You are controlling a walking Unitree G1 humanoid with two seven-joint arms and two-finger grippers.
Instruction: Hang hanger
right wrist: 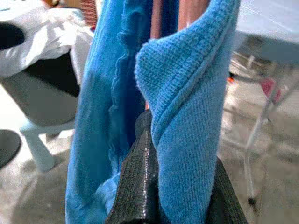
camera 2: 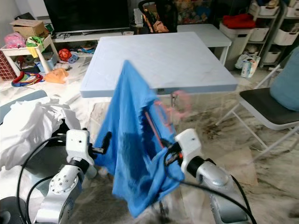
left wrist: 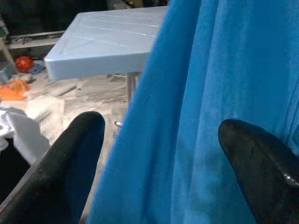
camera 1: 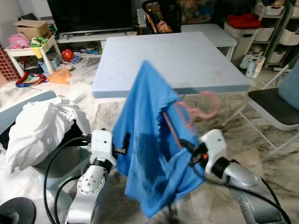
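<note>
Shirt: a blue shirt [camera 1: 149,154] hangs in the air between the 2 arms, in front of the worktop's near edge, its top corner raised and its lower folds drooping toward the floor.
Hanger: a pink hanger [camera 1: 189,116] is partly inside the shirt — a thin pink bar runs down across the cloth and the blurred hook curls out to the right, just below the worktop edge.
Right end effector [right wrist: 173,186]: closed on a fold of the shirt — the wrist view shows the knit cloth pinched between its 2 black fingers [right wrist: 135,182], with the hanger's pink bars just behind.
Left end effector [left wrist: 177,154]: open, its 2 fingers [left wrist: 70,163] spread wide with the shirt hanging between them; whether they touch the cloth cannot be told.
Worktop [camera 1: 187,56]: a pale square top, behind the shirt.
White cloth [camera 1: 37,130]: a heap piled on the left, on a low seat.
Chair [camera 1: 275,107]: folding, dark seat, to the right of the worktop.
Floor [camera 1: 261,154]: marbled tile.
</note>
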